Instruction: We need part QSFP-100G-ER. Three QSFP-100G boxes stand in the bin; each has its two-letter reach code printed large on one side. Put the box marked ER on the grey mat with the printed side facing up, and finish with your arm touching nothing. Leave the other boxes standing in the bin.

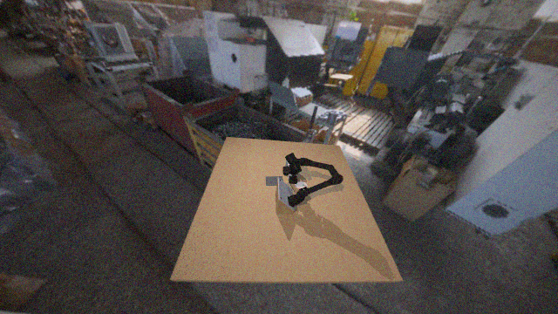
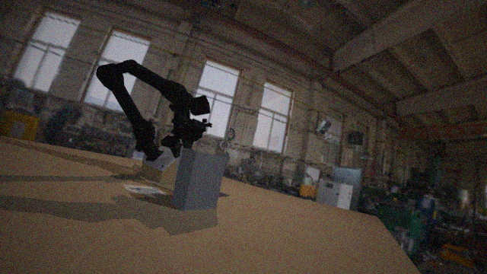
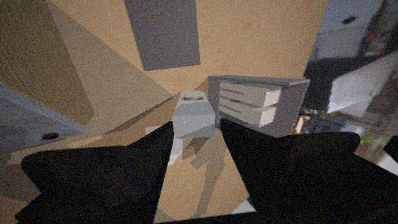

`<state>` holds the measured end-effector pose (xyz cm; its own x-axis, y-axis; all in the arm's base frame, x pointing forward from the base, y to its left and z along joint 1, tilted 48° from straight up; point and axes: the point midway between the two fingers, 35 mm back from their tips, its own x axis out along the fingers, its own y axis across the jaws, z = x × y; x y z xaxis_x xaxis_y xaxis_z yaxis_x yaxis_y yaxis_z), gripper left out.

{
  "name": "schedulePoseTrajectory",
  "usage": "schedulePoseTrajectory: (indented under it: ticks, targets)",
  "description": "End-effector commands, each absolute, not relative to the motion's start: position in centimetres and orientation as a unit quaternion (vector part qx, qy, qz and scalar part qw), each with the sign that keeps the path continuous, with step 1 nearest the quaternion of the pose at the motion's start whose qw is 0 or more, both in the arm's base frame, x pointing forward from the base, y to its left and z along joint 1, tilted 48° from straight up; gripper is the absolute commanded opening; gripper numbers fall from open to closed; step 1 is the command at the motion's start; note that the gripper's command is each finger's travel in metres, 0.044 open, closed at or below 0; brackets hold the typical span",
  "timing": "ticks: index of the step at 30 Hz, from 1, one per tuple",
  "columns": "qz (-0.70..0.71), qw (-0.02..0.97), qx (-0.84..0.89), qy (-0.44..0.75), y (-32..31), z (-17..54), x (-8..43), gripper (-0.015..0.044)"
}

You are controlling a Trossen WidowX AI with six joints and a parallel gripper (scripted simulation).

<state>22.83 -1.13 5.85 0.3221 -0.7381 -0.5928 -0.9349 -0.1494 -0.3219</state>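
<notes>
My gripper (image 1: 289,174) (image 2: 179,145) (image 3: 197,124) is open. In the wrist view a pale box (image 3: 192,117) with a dark mark on its far end stands between the fingertips, with a narrow gap on the right. Its code does not show. The grey bin (image 2: 199,180) (image 3: 294,102) is beside the gripper; in the wrist view pale boxes (image 3: 249,96) stand in it side by side, and their codes cannot be read. The grey mat (image 1: 271,180) (image 3: 165,35) lies flat beyond the fingertips, toward the top of the wrist view.
A pale slanted panel (image 1: 284,193) (image 2: 163,163) rises near the arm's base. A white sheet with print (image 2: 142,189) lies on the wooden table (image 1: 244,235) beside the bin. The arm's shadow falls across the table.
</notes>
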Motion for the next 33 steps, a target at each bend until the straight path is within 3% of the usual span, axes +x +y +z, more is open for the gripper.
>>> schedulePoseTrajectory:
  ticks: [1, 33]
  targets:
    - [0.155, 0.327, -0.737, 0.572, -1.1, 5.8, 23.2, 0.0241]
    - [0.21, 0.295, -0.622, 0.695, -1.8, 6.4, 28.4, 0.0241]
